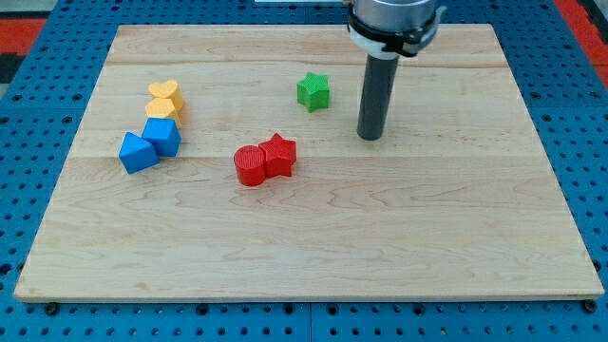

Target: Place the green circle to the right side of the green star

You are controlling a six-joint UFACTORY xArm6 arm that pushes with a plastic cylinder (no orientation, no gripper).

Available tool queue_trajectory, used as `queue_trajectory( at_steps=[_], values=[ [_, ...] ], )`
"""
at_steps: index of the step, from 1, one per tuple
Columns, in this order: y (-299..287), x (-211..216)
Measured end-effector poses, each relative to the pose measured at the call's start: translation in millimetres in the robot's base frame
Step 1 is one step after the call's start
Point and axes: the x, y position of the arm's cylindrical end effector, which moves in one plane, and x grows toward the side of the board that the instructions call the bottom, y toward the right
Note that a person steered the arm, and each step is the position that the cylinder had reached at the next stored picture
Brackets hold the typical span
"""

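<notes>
A green star (pixel 313 91) lies on the wooden board (pixel 399 228) in the upper middle. My tip (pixel 370 137) rests on the board to the right of the star and slightly lower, a short gap apart from it. No green circle shows anywhere in the view. I cannot tell whether the rod hides one.
A red cylinder (pixel 250 164) and a red star (pixel 279 152) touch each other below and left of the green star. At the left, two blue blocks (pixel 139 152) (pixel 162 136) sit under a yellow heart (pixel 165 92) and another yellow block (pixel 161 109).
</notes>
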Motion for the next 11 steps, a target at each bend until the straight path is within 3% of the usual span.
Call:
queue_trajectory(
  at_steps=[1, 3, 4, 6, 7, 8, 9, 11],
  values=[
    [-25, -13],
    [52, 26],
    [63, 12],
    [-6, -25],
    [-8, -26],
    [25, -26],
    [16, -23],
    [-104, -16]
  ],
)
